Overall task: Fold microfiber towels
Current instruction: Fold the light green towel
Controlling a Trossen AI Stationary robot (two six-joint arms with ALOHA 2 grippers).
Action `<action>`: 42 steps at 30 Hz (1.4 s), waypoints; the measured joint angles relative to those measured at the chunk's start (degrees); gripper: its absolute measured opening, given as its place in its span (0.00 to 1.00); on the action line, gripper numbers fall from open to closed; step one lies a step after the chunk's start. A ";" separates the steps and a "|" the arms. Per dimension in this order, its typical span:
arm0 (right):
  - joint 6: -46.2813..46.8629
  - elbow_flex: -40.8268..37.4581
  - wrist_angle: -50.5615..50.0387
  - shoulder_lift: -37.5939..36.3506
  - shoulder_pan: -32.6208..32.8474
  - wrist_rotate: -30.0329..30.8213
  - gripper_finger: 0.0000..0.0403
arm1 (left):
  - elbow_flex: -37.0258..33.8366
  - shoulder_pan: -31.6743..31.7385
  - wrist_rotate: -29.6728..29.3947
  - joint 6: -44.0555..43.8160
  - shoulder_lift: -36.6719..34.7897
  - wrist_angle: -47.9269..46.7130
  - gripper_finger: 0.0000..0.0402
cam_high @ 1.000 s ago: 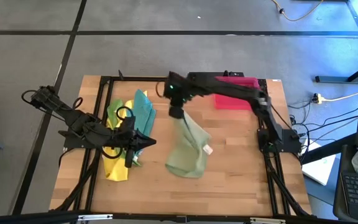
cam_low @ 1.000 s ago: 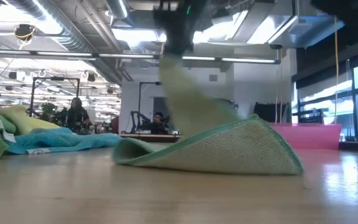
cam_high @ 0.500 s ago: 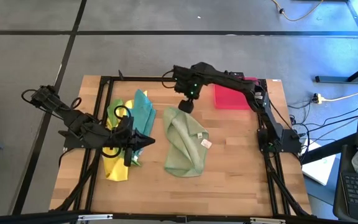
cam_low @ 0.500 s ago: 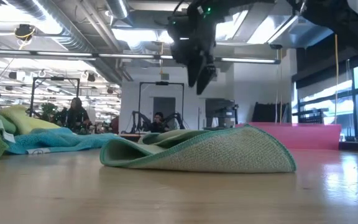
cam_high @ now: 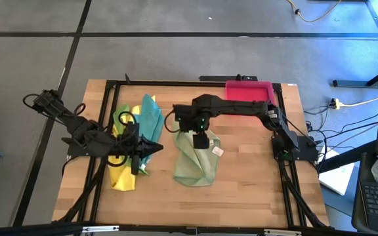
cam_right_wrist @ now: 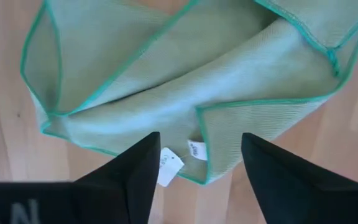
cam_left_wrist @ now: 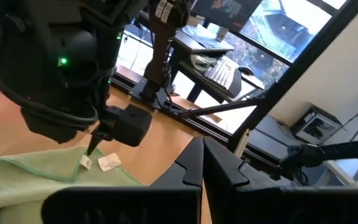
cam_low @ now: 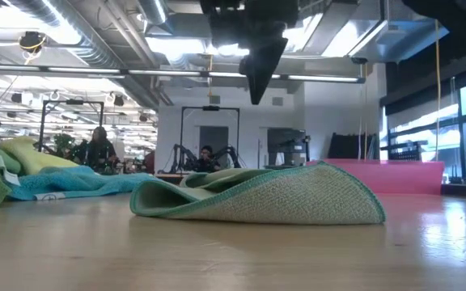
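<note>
- The pale olive towel (cam_high: 194, 162) lies loosely doubled mid-desk (cam_high: 241, 190), its tag exposed.
- The right end effector (cam_high: 201, 140) hovers above it, released, probably choosing an edge.
- The left end effector (cam_high: 151, 149), clenched, waits beside the unfolded towels (cam_high: 136, 124).

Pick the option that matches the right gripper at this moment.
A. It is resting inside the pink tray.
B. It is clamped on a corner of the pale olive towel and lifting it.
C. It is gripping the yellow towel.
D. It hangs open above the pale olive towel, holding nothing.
D: the right gripper has its fingers spread with nothing between them, and the pale olive towel lies loosely folded on the table below it.
</note>
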 joint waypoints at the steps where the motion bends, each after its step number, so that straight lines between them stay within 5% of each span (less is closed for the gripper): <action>1: 0.74 0.00 0.00 0.00 0.10 -0.66 0.55 | 0.01 -0.18 -0.01 0.00 -0.02 0.06 0.00; 8: 6.80 -1.13 -2.62 -0.04 0.06 -2.47 0.52 | 0.00 -0.71 -2.05 5.08 -2.62 2.34 0.00; 12: 10.28 -9.64 -2.08 -3.11 0.92 -2.25 0.52 | 0.02 -0.18 -3.64 11.14 -5.45 4.14 0.00; 20: 15.92 -33.50 23.76 -16.91 3.66 6.03 0.52 | 0.02 2.44 -2.29 18.06 -9.71 4.19 0.00; 24: 9.19 -40.21 31.22 -18.65 3.69 10.39 0.52 | 0.02 3.55 -2.11 19.84 -9.85 4.11 0.00; 30: 0.82 -48.86 34.94 -18.52 3.36 7.67 0.52 | 0.02 5.13 -3.00 19.72 -8.96 2.90 0.00; 33: -1.02 -50.10 35.92 -18.87 3.34 11.76 0.52 | 0.02 5.83 -5.31 17.14 -8.37 3.04 0.00; 42: -6.38 -50.99 42.91 -18.88 2.71 9.51 0.52 | 0.04 6.70 -5.97 14.56 -7.08 2.95 0.00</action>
